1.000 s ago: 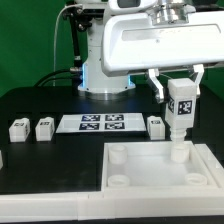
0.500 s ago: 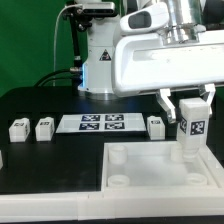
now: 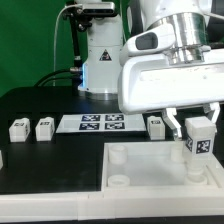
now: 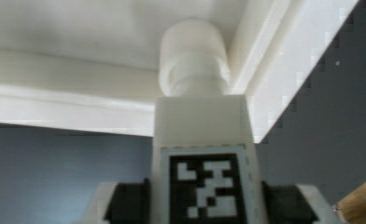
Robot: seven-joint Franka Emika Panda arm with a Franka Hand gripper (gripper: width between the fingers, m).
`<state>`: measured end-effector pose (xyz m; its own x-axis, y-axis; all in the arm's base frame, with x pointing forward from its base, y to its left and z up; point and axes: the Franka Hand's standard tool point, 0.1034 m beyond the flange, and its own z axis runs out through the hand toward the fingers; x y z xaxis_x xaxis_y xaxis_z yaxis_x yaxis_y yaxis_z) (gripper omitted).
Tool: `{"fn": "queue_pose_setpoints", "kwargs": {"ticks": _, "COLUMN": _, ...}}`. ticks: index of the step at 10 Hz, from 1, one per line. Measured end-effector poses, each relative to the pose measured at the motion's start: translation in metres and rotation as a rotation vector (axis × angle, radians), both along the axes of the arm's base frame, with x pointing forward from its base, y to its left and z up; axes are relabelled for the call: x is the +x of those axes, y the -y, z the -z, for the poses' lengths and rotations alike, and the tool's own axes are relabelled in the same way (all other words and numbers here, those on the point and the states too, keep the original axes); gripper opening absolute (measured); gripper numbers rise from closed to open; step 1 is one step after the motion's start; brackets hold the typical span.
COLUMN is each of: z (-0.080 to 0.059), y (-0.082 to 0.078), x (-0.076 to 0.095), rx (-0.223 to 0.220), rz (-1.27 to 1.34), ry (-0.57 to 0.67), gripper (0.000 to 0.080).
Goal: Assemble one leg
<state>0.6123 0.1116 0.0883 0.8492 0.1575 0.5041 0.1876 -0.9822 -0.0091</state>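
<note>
Gripper (image 3: 197, 128) clamped on the upright leg (image 3: 201, 142) (tag facing outward), its lower end over a corner of the white tray (image 3: 140, 187), possibly touching.

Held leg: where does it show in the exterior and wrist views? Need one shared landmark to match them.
Exterior view: leg at the exterior view's right, upright in the gripper, above the tray at its near corner.
Wrist view: leg fills the middle, tag facing the camera.
Shared landmark: the tray's raised rim beside the leg's tip.
</note>
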Motion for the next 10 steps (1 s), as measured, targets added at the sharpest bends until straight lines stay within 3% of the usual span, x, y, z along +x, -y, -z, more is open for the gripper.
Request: {"fn": "queue_pose_setpoints", "kwargs": {"ticks": 10, "z": 0.020, "y": 0.002, "x": 0.000, "rx": -0.003, "rz": 0.005, "ry": 0.068, "gripper": 0.0291}}
